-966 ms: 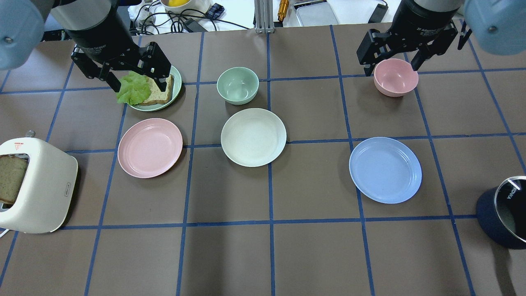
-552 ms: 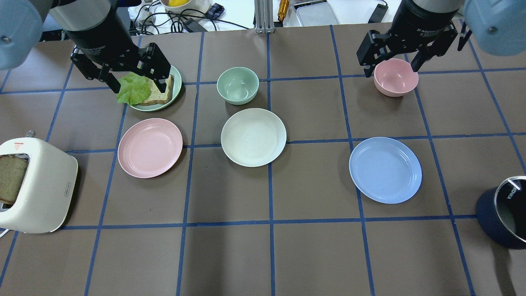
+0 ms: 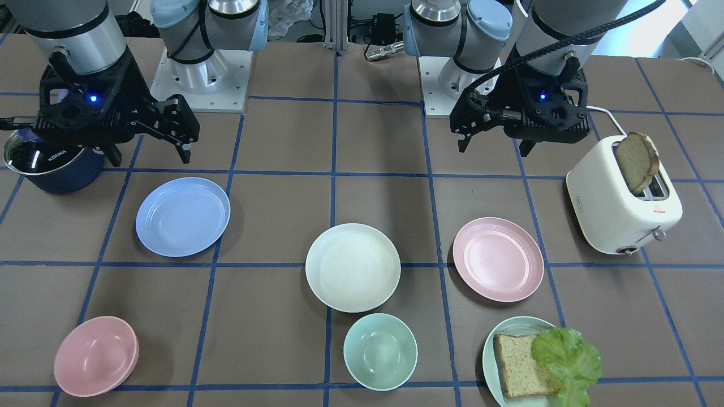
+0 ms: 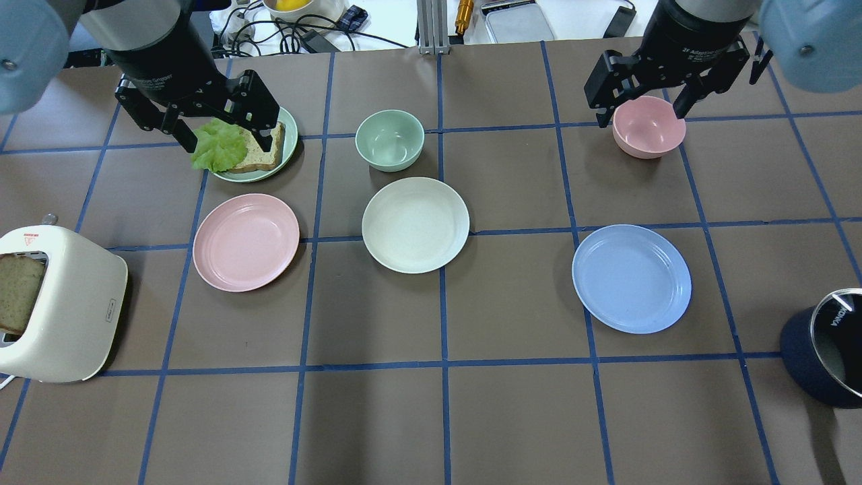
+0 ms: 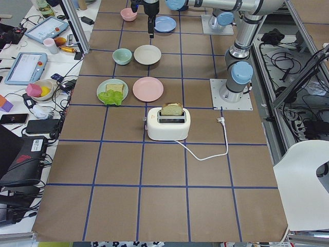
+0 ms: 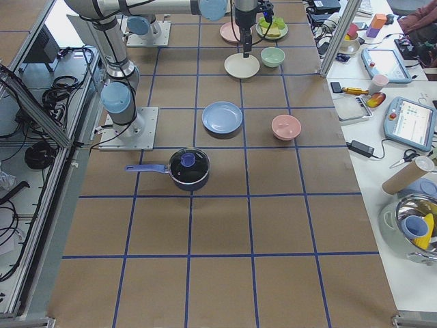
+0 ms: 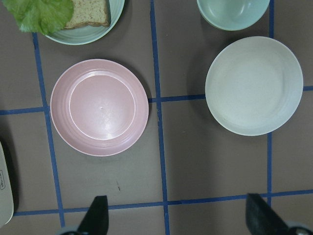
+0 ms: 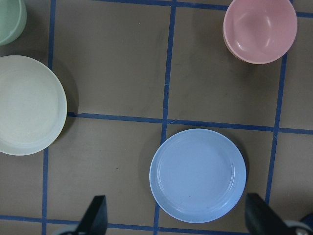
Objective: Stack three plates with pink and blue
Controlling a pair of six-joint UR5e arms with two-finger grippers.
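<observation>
The pale pink plate (image 4: 246, 242) lies at the left, the cream-white plate (image 4: 415, 225) in the middle and the light blue plate (image 4: 631, 278) at the right, each apart and flat on the table. My left gripper (image 4: 232, 143) is open and empty, high over the far left. In the left wrist view the pink plate (image 7: 99, 106) and the cream plate (image 7: 254, 85) lie below it. My right gripper (image 4: 640, 116) is open and empty, high over the far right. In the right wrist view the blue plate (image 8: 197, 175) lies below it.
A pale green plate (image 4: 252, 176) with bread and lettuce sits beyond the pink plate. A mint bowl (image 4: 390, 140) stands beyond the cream plate, a pink bowl (image 4: 648, 128) beyond the blue plate. A white toaster (image 4: 60, 303) stands at the left edge, a dark blue pot (image 4: 821, 350) at the right edge.
</observation>
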